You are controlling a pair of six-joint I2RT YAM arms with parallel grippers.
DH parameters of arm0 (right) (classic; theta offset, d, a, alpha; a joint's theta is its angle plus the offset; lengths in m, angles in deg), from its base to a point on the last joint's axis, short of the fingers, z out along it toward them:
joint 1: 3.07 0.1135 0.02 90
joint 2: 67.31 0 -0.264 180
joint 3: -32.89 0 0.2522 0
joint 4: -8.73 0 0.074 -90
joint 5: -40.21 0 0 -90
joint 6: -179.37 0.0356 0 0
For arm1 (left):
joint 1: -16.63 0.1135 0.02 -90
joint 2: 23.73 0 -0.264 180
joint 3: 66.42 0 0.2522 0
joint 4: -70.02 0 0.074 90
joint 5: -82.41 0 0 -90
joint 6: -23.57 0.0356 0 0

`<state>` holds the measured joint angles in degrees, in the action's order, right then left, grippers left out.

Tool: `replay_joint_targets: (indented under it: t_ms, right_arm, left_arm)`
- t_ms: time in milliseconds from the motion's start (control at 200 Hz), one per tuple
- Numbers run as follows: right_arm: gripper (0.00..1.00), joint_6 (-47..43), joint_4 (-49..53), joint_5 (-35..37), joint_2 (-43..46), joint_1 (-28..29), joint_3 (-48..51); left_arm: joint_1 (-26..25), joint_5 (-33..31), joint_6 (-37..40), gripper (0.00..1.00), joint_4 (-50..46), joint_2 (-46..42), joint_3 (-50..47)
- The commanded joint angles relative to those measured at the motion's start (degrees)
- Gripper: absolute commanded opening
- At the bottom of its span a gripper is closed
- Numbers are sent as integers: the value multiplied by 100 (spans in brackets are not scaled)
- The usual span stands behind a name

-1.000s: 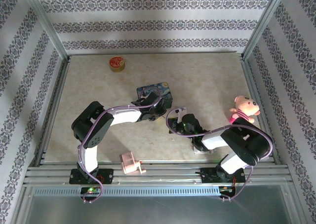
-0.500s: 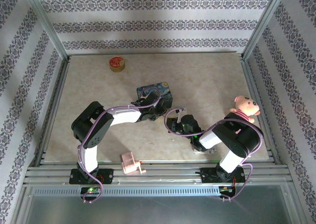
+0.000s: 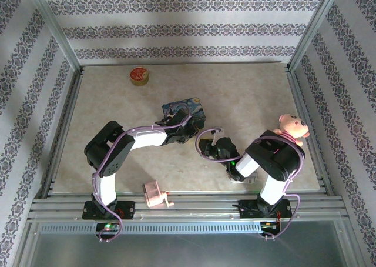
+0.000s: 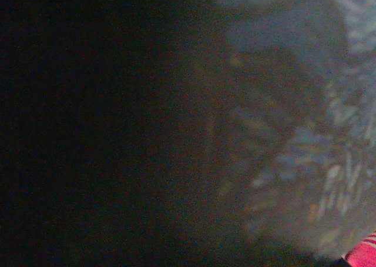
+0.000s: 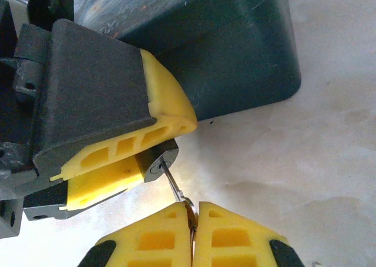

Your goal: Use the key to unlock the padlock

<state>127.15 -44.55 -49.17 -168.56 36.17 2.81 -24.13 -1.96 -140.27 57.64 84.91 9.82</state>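
Near the middle of the table (image 3: 247, 96), just in front of the blue tin (image 5: 235, 55), my two grippers meet tip to tip. The right wrist view explains the arrangement best. The left gripper (image 5: 154, 150) has its yellow pads (image 5: 167, 111) clamped on the padlock (image 5: 158, 163), one above and one below. It holds the lock off the table with the keyhole face turned toward my other arm. I think the lock is held like this so that the opening is free and the body cannot slide away when the key pushes.

The right gripper (image 5: 192, 211) has its two pads pressed together on the head of the key (image 5: 172, 184). Only the thin blade sticks out, pointing slantwise up to the keyhole. The tip touches the round cylinder face and seems to be a little inside, but how deep I cannot tell. Such a short grip on the head should give me good control of the turning.

The left wrist view is dark and blurred, with some painted blue surface very close, so it does not help me.

In my judgement the insertion is not finished. The next move needs a small push along the blade line, then a rotation of the wrist. The risk is that the blade bends or slips between the pads if the angle is not true.
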Motion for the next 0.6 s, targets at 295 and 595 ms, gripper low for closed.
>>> replay_joint_targets:
  t_ms: [295,595]
  right_arm:
    - [0,312,-912,67,-486,-105,-20]
    - [0,666,-749,-142,-588,-121,-204]
  left_arm:
    - [72,166,-242,0,207,-96,-76]
    - [67,271,-256,0,258,-5,-22]
